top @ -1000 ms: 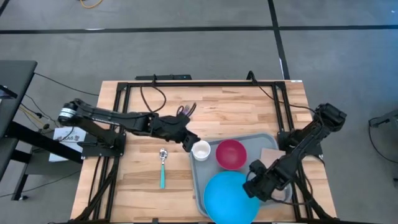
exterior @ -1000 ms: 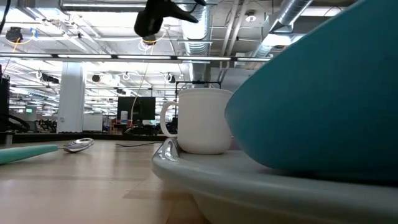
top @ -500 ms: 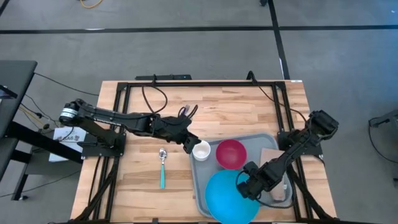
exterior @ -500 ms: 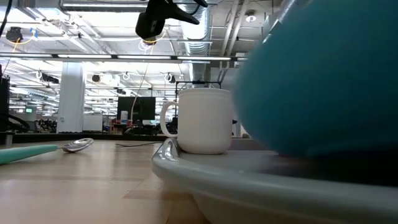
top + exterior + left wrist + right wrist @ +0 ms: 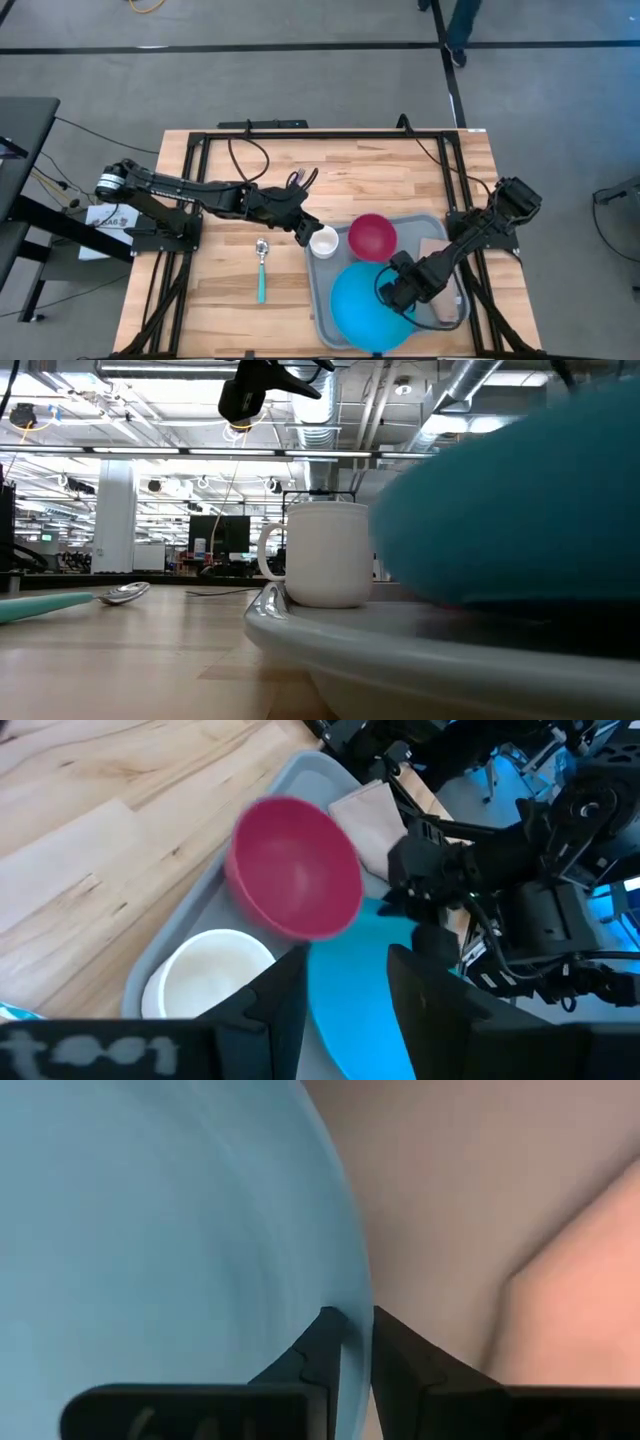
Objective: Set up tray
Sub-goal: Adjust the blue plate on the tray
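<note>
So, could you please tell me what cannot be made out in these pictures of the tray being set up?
- Tray floor under the blue plate: covered by the plate in the high view.
- Pink bowl: hidden in the low view behind the blurred plate.
- Right hand pinches the plate's rim; how far the plate is lifted cannot be told.
- Mug's inside: hidden in the low view, which is from below the rim.
- Left hand: the low view cuts off its upper part.

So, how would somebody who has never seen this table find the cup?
Look at the grey tray on the wooden table's right half. The white mug stands upright in its far left corner, beside the pink bowl. It alone is white and has a handle.
</note>
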{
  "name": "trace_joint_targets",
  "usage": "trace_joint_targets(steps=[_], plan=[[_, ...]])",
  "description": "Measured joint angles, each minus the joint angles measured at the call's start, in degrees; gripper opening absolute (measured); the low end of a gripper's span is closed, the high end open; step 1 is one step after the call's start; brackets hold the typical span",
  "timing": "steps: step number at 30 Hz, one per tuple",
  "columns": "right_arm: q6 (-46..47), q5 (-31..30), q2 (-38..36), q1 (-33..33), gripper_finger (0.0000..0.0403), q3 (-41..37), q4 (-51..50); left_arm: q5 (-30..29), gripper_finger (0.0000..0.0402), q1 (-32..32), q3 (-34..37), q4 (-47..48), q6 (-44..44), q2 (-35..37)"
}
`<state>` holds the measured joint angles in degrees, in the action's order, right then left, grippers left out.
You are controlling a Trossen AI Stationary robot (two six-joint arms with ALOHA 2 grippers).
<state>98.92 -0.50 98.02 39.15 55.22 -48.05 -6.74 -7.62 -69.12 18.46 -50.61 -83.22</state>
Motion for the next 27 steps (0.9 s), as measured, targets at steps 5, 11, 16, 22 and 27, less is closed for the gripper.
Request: trace_joint_targets(steps=[5,11,16,22,27], plan=[[-0.52,-1.86,0.00,-2.65,0.0036,-0.01,-4.69,-0.04,0.0127,0.00,0.00,0.00,-0.12,0.00],[-1.93,-2.41,-0.22,-4.43,0.0045,0.92,-6.16,0.35,0.0127,-0.11,0.00,-0.06,0.56,0.00],[-3.23,-2.64,-0.02,-3.62,0.0050,5.31,-9.61,3.81,0.0127,-1.55,0.00,-5.29,13.05,-0.04],[-3.42,-2.02,-0.05,-0.95,0.0051,15.71,-21.22,4.60,0.0127,-4.12,-0.02,-15.36,36.47,-0.04],[-3.34,-5.30,-0.63,1.87,0.0051,27.19,-31.44,2.40,0.0127,-3.94,-0.04,-15.80,37.57,-0.38]])
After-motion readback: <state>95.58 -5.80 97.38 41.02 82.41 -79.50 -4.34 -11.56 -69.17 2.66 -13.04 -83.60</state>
